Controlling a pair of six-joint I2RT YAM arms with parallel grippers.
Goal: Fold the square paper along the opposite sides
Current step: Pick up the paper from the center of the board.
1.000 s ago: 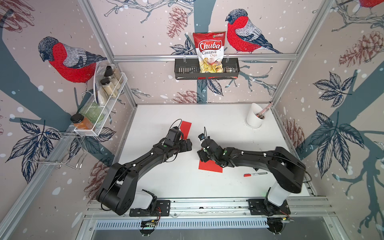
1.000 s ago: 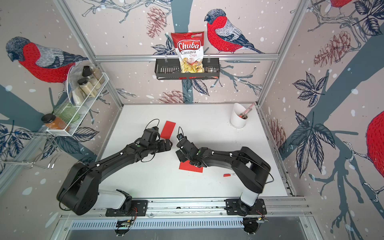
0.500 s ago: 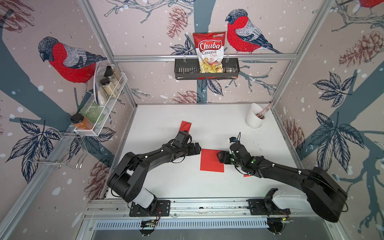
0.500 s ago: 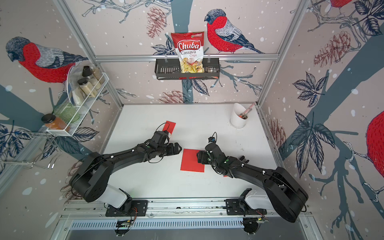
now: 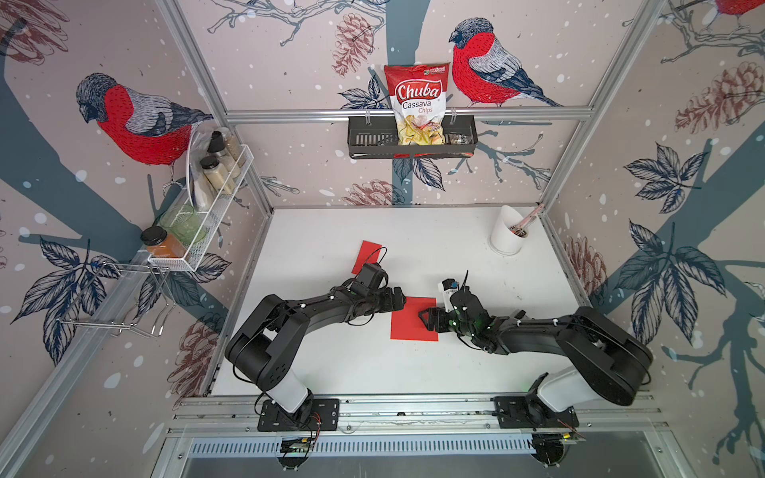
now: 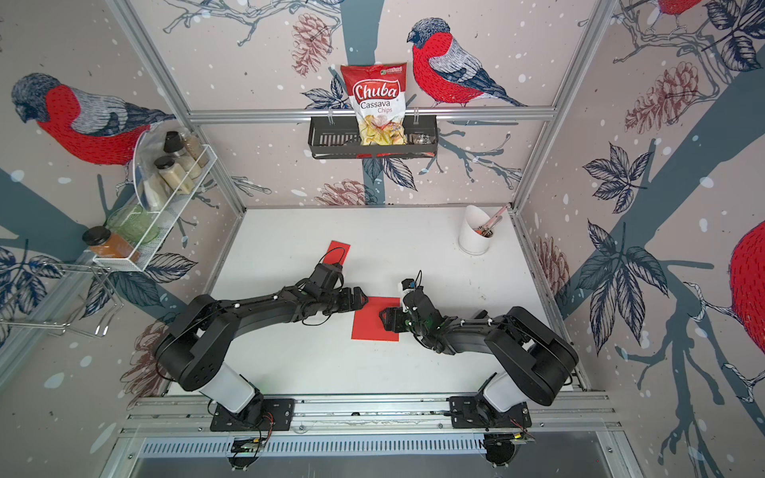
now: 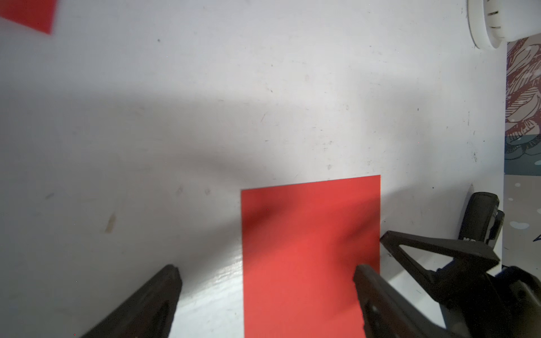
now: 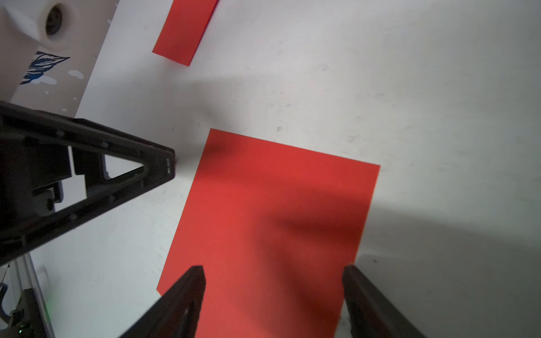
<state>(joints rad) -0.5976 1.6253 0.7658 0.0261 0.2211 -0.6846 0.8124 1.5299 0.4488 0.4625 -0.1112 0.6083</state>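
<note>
A white worktop [image 5: 331,364] sits inside a booth papered with red-breasted birds, pine cones and leaves. Only the top views take in those walls and both black arms whole. There the left arm [image 5: 314,310] hides part of a folded red strip [image 5: 366,254] lying toward the back, while the right wrist view shows that strip [image 8: 183,29] with its end clear. The left wrist view shows a finger [image 7: 445,246] of the right arm [image 5: 538,331] at the paper's edge. The right wrist view in turn shows a finger [image 8: 159,166] of the left arm just beside a corner of the sheet. The square paper [image 5: 414,323] lies flat near the middle of the worktop, between the two arms. The left jaws stand wide apart at its far left corner, with one finger [image 7: 164,295] over bare worktop and the other finger [image 7: 370,289] over the sheet's margin; whether they touch it cannot be told. The right jaws also stand wide, holding nothing, their fingers [image 8: 193,289] over the paper at its right edge. On the left wall a white wire rack [image 5: 232,182] holds several jars, the nearest jar [image 5: 159,244] with orange contents. On the back wall a black basket [image 5: 364,140] holds a bag of cassava chips [image 5: 418,103]. At the back right a white cup [image 5: 503,238] holds thin sticks or pens, too small to name.
</note>
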